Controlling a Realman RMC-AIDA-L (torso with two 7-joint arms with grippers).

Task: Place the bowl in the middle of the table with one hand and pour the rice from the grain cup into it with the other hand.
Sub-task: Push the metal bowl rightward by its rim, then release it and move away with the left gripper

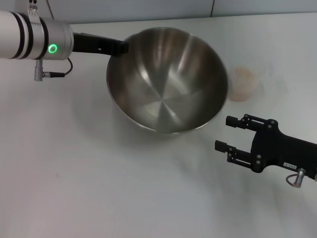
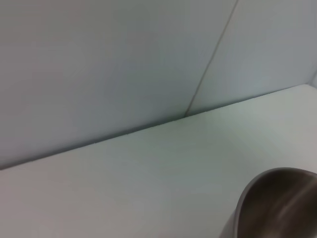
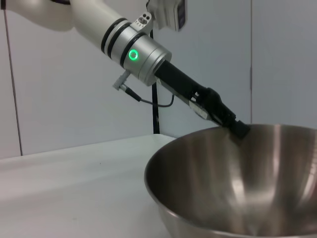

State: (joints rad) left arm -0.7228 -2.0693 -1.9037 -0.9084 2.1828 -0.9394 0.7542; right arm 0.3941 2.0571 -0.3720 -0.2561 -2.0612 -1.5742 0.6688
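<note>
Steel bowl (image 1: 167, 79) tilted, gripped at its rim by the left claw (image 1: 121, 47).
Head view: right claw (image 1: 224, 134) spread, empty, near the grain cup (image 1: 242, 83) on the bench (image 1: 74, 173). Right wrist view: bowl looks stiff, slippery; rim hold suits it.
</note>
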